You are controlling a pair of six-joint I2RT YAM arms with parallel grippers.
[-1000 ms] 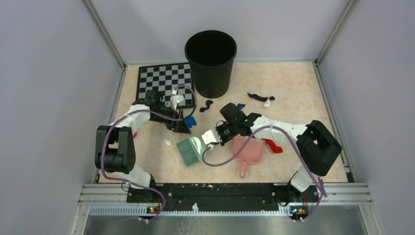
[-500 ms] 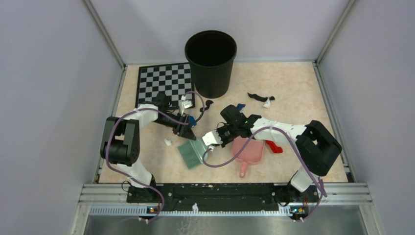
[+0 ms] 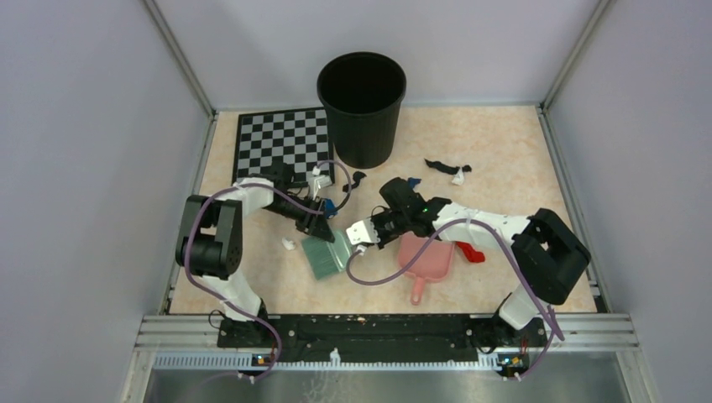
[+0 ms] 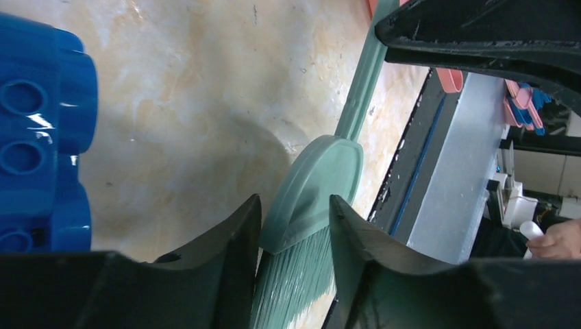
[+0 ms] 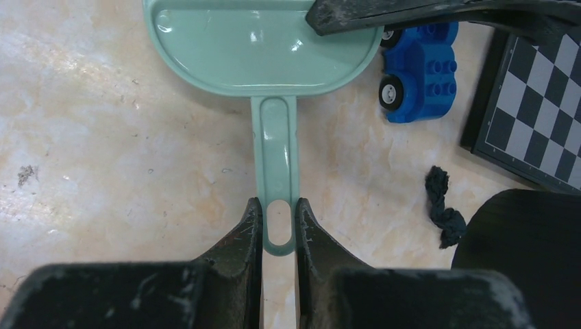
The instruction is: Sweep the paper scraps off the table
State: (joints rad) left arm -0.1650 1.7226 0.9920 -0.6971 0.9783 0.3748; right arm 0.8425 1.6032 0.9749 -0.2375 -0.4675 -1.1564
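The right gripper (image 5: pixel 279 221) pinches the handle tip of the grey-green plastic hand brush (image 5: pixel 270 41). The left gripper (image 4: pixel 294 219) straddles its head, and I cannot tell whether it grips. Twisted paper scraps (image 3: pixel 443 164) lie scattered and unswept on the peach marbled table (image 3: pixel 504 138). It looks like a brush hand-over; next comes sweeping toward the pink plastic dustpan (image 3: pixel 426 256).

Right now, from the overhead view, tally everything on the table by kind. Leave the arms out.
black bin: 1
checkerboard mat: 1
green brush: 1
pink dustpan: 1
blue toy car: 1
paper scraps: 6 that show (2 black, 2 white, 1 red, 1 blue)
Total: 11
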